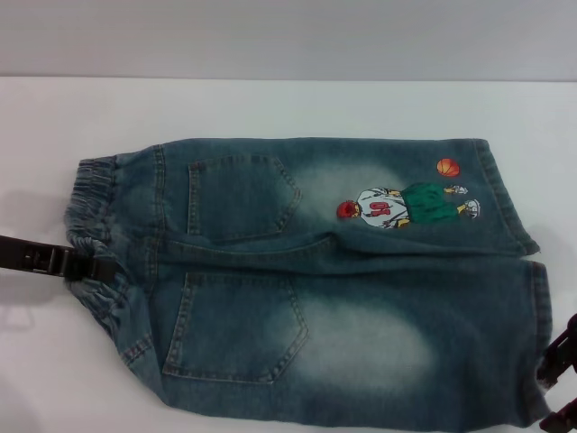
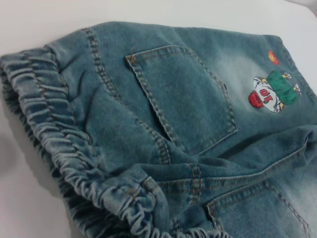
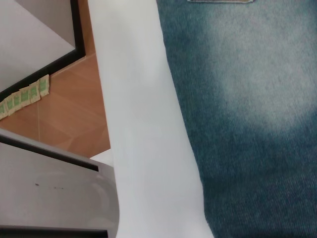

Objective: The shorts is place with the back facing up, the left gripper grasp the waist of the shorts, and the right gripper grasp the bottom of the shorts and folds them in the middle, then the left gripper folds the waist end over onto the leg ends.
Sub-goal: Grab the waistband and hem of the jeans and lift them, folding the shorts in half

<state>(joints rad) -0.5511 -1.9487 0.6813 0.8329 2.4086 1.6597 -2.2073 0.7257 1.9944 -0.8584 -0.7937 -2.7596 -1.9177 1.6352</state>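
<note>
White table (image 1: 270,104) under shorts (image 1: 361,316); left pincer (image 1: 90,268) at waist (image 1: 99,234), gripping it.

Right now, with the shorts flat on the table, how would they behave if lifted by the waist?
The shorts would probably droop and fold: the denim already wrinkles along the centre seam. The gathered waist looks bunchy, likely easy to pinch where the left gripper meets it. Rolling seems unlikely.
</note>
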